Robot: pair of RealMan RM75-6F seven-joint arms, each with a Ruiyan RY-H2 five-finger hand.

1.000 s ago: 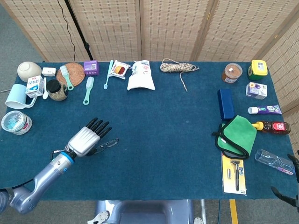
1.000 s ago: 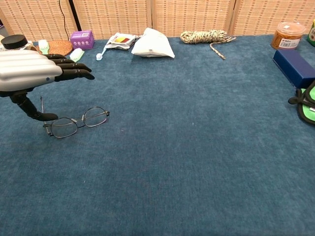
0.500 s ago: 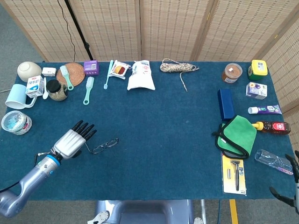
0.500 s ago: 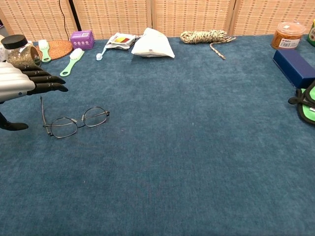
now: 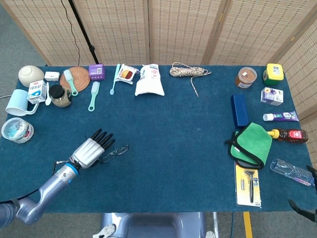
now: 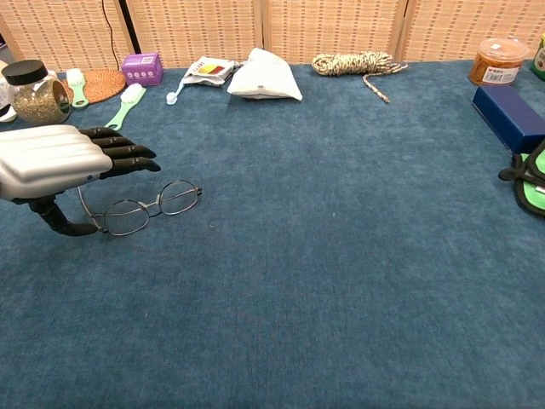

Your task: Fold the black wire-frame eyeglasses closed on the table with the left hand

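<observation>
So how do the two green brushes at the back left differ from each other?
The brush on the woven mat lies with its bristle head on the round mat and is darker, with a shorter handle. The brush on the cloth lies wholly on the blue table cover, is paler mint, and looks longer. The first leans its head to the left, the second to the right. Both are green, white-bristled, and lie flat beyond the left hand.

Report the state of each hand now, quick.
Left hand: open, fingers extended above the eyeglasses, holding nothing.
Right hand: only a dark edge shows in the head view; open, but whether it is held up above the table cannot be told.
</observation>
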